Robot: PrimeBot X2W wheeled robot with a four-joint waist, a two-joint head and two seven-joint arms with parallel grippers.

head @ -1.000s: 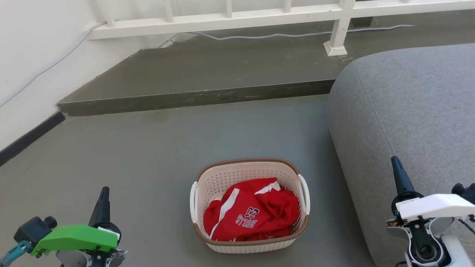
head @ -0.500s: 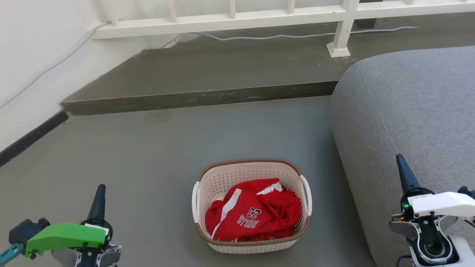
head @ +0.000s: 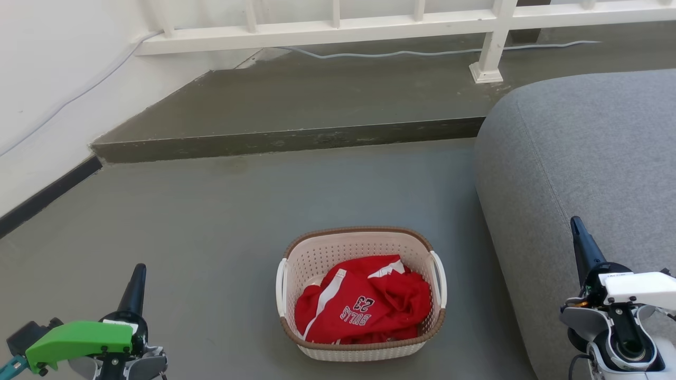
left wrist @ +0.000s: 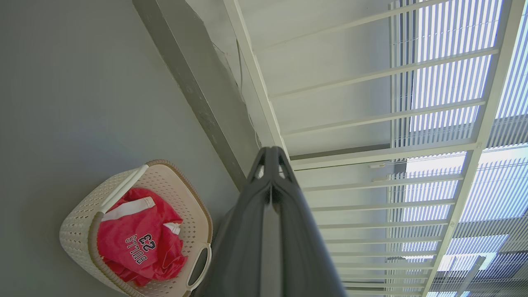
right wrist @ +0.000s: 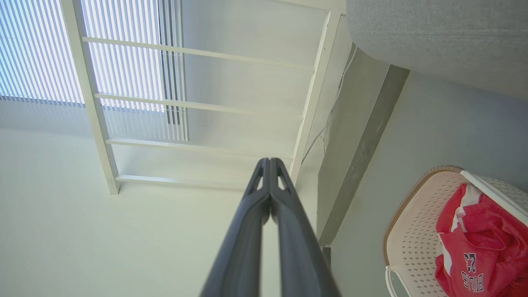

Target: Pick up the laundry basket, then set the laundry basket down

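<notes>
Cream laundry basket (head: 338,248) on floor (head: 211,221), red jersey (head: 364,306) inside
Flanking it, left gripper (head: 139,270) and right gripper (head: 575,221) pinched closed, empty

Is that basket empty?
No, a crumpled red garment lies inside the basket.

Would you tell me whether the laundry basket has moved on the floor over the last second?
No. The laundry basket keeps its place beside the grey sofa and before the step; the whole view shifted slightly, so the camera moved.
</notes>
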